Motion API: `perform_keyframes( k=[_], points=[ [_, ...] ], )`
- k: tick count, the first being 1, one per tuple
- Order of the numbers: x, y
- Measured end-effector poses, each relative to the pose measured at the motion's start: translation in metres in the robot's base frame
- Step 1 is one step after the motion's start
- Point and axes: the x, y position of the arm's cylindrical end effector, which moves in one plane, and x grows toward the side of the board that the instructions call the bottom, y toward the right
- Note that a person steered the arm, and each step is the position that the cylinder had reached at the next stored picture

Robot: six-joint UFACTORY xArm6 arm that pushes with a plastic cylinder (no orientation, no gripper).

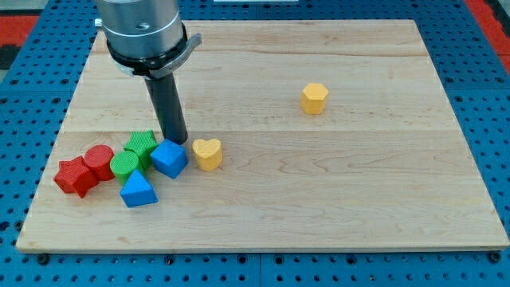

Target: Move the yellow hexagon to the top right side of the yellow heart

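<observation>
The yellow hexagon (315,98) sits alone on the wooden board, right of centre toward the view's top. The yellow heart (207,153) lies left of centre, far to the lower left of the hexagon. My tip (177,142) is at the end of the dark rod, just above the blue cube (169,158) and to the left of the heart, apart from the heart. The tip is far from the hexagon.
A cluster lies at the board's lower left: a green star (143,145), a green cylinder (124,166), a blue triangle (138,190), a red cylinder (100,160) and a red star-like block (74,177). The wooden board (358,199) rests on a blue pegboard surface.
</observation>
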Motion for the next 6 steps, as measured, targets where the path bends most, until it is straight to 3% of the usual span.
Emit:
perform_keyframes(
  k=[1,2,3,4,6],
  points=[
    [-0.026,0.085],
    [-0.025,0.195],
    [-0.066,0.282],
    [-0.099,0.227],
    [-0.038,0.044]
  ],
)
